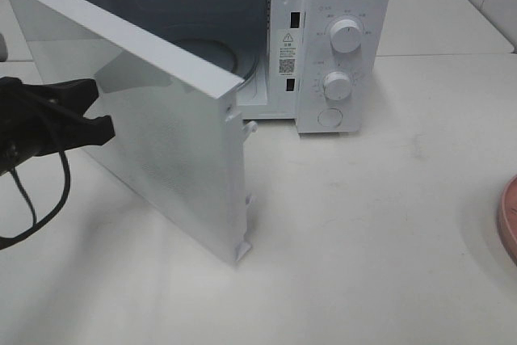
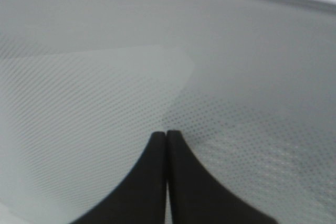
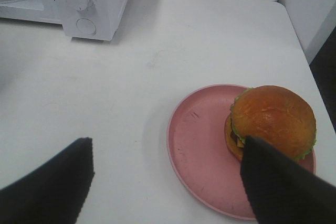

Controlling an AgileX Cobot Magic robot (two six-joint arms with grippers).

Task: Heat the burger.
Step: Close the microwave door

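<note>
Looking down through my right wrist camera, I see the burger (image 3: 273, 121) sitting on the far side of a round pink plate (image 3: 199, 150), its glossy golden-brown bun on top and a fringe of green lettuce showing at the edge. My right gripper (image 3: 167, 182) hangs above the plate with its jaws spread wide and nothing between them; one black finger (image 3: 283, 187) overlaps the near edge of the burger in the frame, but I cannot tell whether it touches it, while the other finger is over bare table beside the plate.

My left gripper (image 2: 167, 177) has its two fingers pressed together, tips pointing at the dotted window of the microwave door (image 1: 153, 127). From the high camera I see it as a dark shape at the door's outer face, cables looping beneath it; whether it touches the panel I cannot tell.

The white microwave (image 1: 339, 46) stands at the back of the white table (image 1: 388, 224) with its door swung wide open, two round dials and a round button on its front panel. Only a sliver of the pink plate shows at the right edge of the high view, well apart from the oven. Pale tiled surfaces lie behind the table.
</note>
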